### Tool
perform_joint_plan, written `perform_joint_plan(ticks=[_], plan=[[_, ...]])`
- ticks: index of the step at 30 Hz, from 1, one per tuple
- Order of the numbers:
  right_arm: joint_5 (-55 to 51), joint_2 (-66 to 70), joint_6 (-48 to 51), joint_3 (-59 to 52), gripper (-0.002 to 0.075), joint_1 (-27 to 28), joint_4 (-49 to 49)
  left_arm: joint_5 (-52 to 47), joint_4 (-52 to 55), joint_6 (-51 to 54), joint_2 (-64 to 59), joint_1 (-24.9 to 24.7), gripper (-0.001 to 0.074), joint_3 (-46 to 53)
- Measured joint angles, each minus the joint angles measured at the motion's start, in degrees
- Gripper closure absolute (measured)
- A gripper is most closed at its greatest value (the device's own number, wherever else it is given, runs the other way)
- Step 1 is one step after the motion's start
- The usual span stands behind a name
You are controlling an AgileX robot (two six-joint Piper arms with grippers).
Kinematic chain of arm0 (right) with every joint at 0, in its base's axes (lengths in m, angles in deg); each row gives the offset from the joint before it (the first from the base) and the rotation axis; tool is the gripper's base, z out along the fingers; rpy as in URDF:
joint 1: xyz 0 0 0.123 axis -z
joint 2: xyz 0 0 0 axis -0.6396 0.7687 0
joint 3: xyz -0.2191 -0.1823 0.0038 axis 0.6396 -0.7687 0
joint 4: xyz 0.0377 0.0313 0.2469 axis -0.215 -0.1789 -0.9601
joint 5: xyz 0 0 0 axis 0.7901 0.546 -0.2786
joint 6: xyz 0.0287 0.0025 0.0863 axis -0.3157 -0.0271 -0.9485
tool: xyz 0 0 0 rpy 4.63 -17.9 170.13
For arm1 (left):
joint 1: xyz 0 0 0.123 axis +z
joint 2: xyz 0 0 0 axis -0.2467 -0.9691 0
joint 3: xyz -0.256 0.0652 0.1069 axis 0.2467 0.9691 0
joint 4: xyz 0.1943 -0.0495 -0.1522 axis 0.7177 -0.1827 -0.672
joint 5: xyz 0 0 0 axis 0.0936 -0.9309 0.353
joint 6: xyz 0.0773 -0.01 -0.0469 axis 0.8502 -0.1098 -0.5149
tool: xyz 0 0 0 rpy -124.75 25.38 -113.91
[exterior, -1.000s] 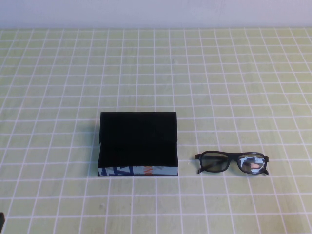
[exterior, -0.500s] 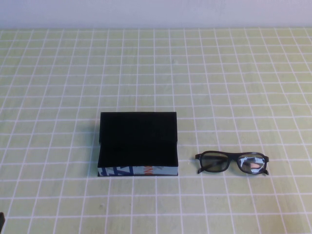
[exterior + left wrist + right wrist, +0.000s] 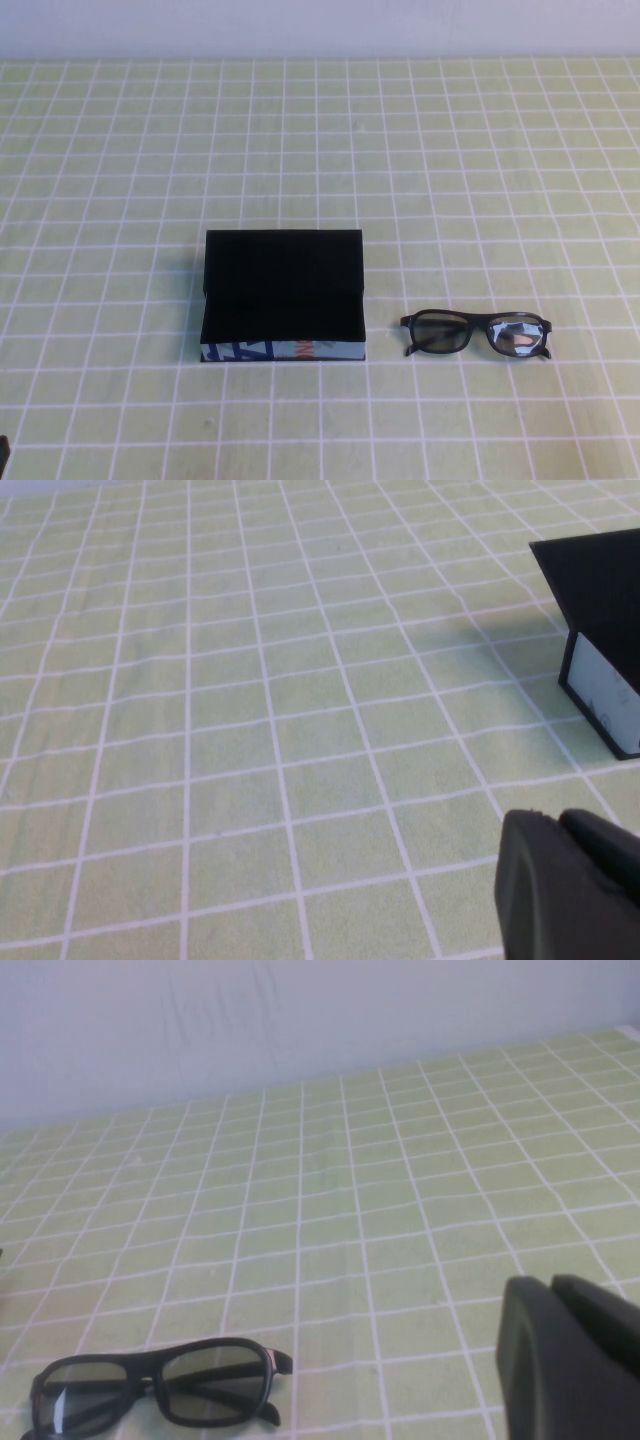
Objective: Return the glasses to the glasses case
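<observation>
The glasses case is a black box standing open left of the table's middle, flap lid up at the back, white printed side facing me. Its corner also shows in the left wrist view. The glasses lie folded on the cloth just right of the case, apart from it; they also show in the right wrist view. My left gripper is shut and empty, low over the cloth, well left of the case. My right gripper is shut and empty, to the right of the glasses.
A yellow-green cloth with a white grid covers the whole table. A pale wall runs along the far edge. A dark sliver of the left arm shows at the bottom left corner of the high view.
</observation>
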Motion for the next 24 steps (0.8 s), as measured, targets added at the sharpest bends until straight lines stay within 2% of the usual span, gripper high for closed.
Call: perform_joint_plan(ticks=[9,16,20,24], plan=[[4.1,0.0,0.0,-0.1,0.0743,0.0,0.0,0.0,0.0,0.0,0.0,0.0,0.0738,0.0],[15.6,0.0,0.0,-0.1,0.0743,0.0,0.0,1.2,0.0,0.1,0.0,0.0,0.0738,0.0],[19.1,0.0,0.0,-0.1,0.0743,0.0,-0.3,6.9,-0.1,-0.1,0.0,0.0,0.0738,0.0],[21.6,0.0,0.0,-0.1,0.0743,0.0,-0.4,17.3,-0.2,-1.0,0.0,0.0,0.0738,0.0]])
